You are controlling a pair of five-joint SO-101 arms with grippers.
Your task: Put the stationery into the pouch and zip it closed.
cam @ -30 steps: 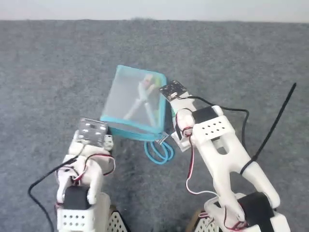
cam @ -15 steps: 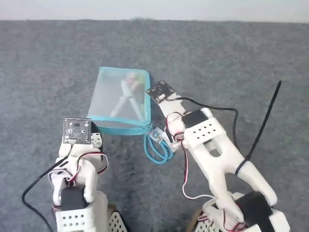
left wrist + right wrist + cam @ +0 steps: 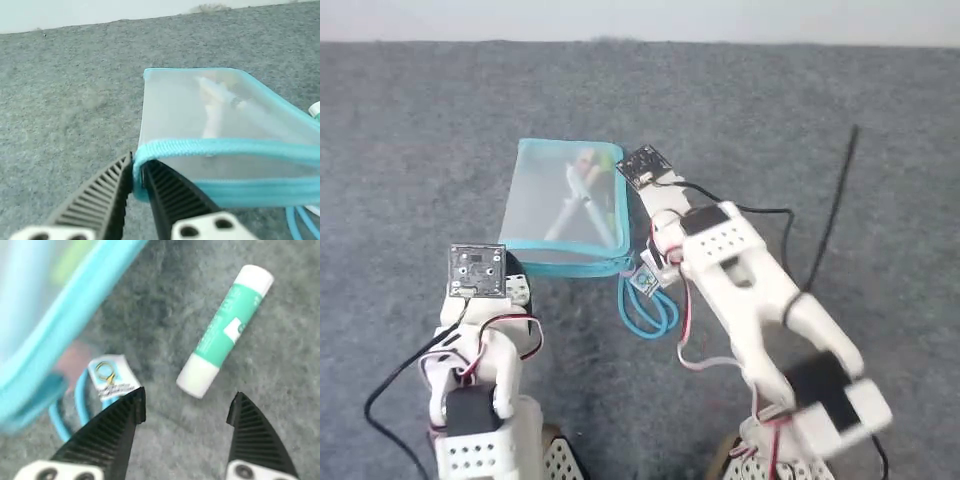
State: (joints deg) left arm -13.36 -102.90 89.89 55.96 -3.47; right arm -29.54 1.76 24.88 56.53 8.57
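Pouch [image 3: 540, 215] rests on grey surface [image 3: 410, 120], near edge held up by left gripper; transl. w/ teal edging. Pens [image 3: 575, 200] seen through the mesh inside, white + green. Left gripper [image 3: 137, 166] is pinched closed on pouch's near corner, at the end of the teal zip band; fingers nearly meet w/ only the fabric edge btwn them. Right gripper [image 3: 187, 402] is spread wide, holding nothing, hanging over the surface just beside pouch's other near corner. Glue stick [image 3: 225, 330] (green body, white ends) lies on the surface outside the pouch, ahead of the gap btwn the right gripper's fingers, touched by neither. Small tag [image 3: 111, 376] w/ gold ring + blue cord loop [image 3: 648, 312] lie on the surface at that same pouch corner, tag just by one right finger. Zip open or closed along its length: can't tell.
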